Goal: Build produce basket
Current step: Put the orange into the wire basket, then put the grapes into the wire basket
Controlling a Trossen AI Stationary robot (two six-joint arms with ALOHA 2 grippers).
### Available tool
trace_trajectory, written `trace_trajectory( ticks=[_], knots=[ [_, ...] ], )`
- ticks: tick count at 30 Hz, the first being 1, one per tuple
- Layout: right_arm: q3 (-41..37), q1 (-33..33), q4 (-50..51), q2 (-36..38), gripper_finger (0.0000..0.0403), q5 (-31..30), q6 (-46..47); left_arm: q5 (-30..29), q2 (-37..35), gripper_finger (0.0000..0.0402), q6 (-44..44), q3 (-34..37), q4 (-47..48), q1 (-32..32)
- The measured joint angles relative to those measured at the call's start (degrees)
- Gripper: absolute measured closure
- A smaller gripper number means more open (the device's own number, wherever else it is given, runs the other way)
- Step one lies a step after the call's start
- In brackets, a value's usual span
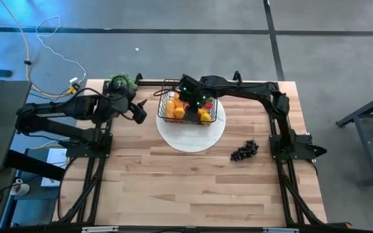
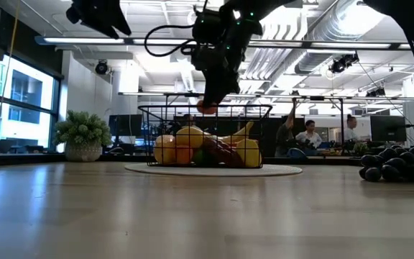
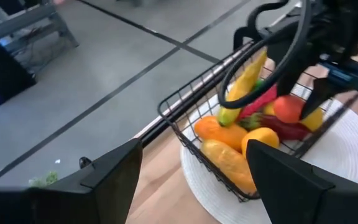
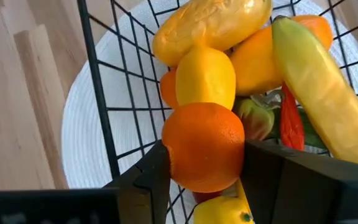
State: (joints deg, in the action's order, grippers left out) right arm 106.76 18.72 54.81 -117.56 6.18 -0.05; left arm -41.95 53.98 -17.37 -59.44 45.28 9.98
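I have the right gripper (image 4: 204, 180) over the basket (image 1: 188, 110), pinching a round orange fruit (image 4: 205, 146) between its two fingers, just above the produce already piled inside. My right wrist view shows that grip plainly: the orange sits snug between the dark fingers, with a lemon (image 4: 205, 78), a pale yellow banana (image 4: 319, 93) and a red chilli (image 4: 289, 121) below it, seen through the black wire grid. From overhead I cannot make out the orange at all, as the arm covers it; there I see only that the basket stands on the round white plate (image 1: 193, 137) toward the table's far edge, with a dark bunch of grapes (image 1: 244, 150) lying apart on the wood to the right. The left gripper (image 1: 140, 111) is moving just left of the basket, fingers spread and empty.
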Motion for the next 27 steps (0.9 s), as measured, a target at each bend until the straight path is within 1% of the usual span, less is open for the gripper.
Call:
trace_trajectory(
  ticks=[6,8,13,15,17,21,27],
  knots=[
    [0.00,1.44,-0.22,0.00,0.0275,1.76,-0.42,2.58,0.00,0.0122,0.00,0.00,-2.55,5.21],
    [0.00,1.58,-0.20,0.00,0.0255,2.40,-0.42,3.54,0.00,0.0122,0.02,0.00,-3.39,6.71],
    [0.00,1.53,-0.25,0.00,0.0184,2.44,-0.44,5.17,0.00,0.0122,0.00,0.00,-3.72,9.57],
    [0.00,1.53,-0.19,0.00,0.0164,2.84,-0.43,5.37,0.00,0.0122,0.00,0.00,-3.70,10.35],
    [0.00,1.54,0.00,0.00,0.0152,4.15,-0.43,5.41,0.00,0.0122,-0.01,0.00,-3.70,10.97],
    [0.00,1.95,0.61,0.00,0.0148,4.43,-0.14,5.37,0.00,0.0122,-0.24,0.00,-3.68,12.24],
    [0.00,3.12,4.04,1.00,0.0165,4.43,0.47,5.35,0.00,0.0122,-0.86,0.00,-3.57,13.83]
  ],
)
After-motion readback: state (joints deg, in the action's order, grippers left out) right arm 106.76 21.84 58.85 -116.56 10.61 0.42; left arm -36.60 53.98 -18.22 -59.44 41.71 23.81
